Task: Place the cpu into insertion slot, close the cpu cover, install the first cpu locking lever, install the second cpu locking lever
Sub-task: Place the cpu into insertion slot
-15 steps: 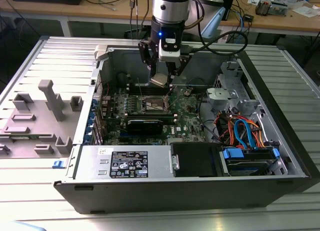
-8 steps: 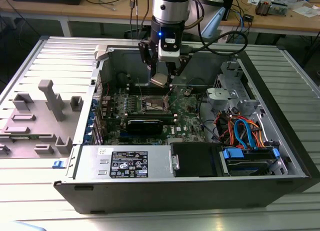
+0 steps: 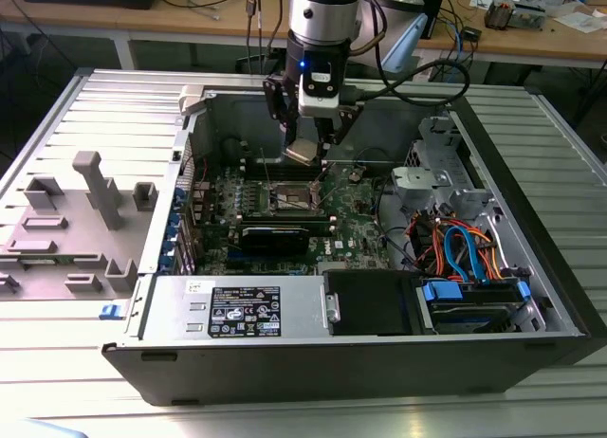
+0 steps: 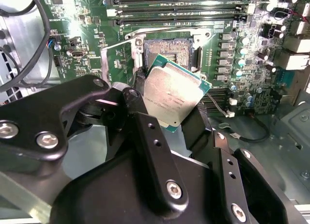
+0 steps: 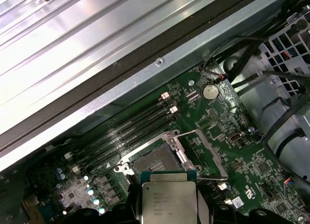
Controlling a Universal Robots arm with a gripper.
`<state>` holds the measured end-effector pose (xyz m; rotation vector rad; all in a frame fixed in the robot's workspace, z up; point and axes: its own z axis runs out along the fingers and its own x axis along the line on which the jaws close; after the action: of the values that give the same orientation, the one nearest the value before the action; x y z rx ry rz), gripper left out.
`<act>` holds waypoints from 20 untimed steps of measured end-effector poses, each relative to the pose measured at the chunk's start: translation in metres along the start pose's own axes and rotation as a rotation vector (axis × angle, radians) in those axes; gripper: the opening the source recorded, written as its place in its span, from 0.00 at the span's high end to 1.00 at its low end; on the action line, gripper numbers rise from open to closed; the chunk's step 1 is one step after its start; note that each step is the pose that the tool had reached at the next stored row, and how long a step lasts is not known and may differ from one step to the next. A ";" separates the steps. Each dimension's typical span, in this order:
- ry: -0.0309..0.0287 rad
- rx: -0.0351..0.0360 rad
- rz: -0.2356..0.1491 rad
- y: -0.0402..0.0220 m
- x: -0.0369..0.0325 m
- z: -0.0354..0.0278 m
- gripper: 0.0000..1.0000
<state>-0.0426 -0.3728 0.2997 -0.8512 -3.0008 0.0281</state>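
My gripper is clamped on the cpu, jaws wide against two opposite edges. The cpu hangs tilted above the insertion slot, apart from it; the slot lies uncovered in the green motherboard.

you're working under bright, even light from above. in the exterior view the ribbed pale grey metal table shows hardly a shadow, while the inside of the open black computer case sits dimmer. in the first wrist view that table's ribs glare almost white, and the green motherboard below the case edge stays darker. in the second wrist view the flat square silvery-tan cpu carries a soft sheen.
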 end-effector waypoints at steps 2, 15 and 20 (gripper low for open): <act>0.0007 -0.0005 0.028 0.0000 0.0000 0.0001 0.45; -0.0017 0.0043 0.088 0.0001 0.0000 0.0015 0.45; -0.0052 0.0103 0.113 0.0000 -0.0001 0.0021 0.45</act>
<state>-0.0426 -0.3728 0.2977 -1.0206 -2.9507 0.0477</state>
